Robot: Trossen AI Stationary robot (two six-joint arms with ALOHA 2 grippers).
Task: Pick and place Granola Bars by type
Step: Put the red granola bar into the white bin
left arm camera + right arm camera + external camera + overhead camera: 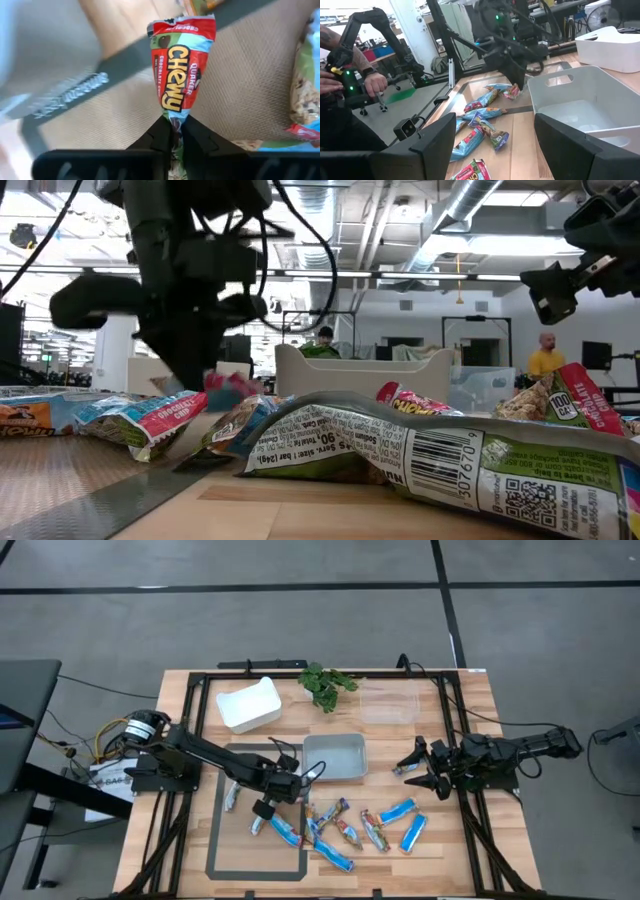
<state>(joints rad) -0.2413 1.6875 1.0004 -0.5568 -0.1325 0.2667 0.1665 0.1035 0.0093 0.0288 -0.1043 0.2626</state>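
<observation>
Near the bench's middle, just left of the grey bin: left gripper, jaws pinched tight on the end of a red Chewy granola bar, bar hanging off the jaws over a dark mat and its black border strip

Toward the bench's front edge, right of that gripper: loose scatter of granola bars, blue ones and red-brown ones, some overlapping, a couple of blue ones lying farthest right; one silver-grey bar apart on the mat, left of the gripper

Right of the grey bin, near the bench's right edge: right gripper, jaws spread wide, nothing between them, raised clear of the bars

Along the back edge: white bin at left, green plant sprig in the middle, clear container at right

Beyond the bench, seen from the right wrist: a person's hand on a dark handle
</observation>
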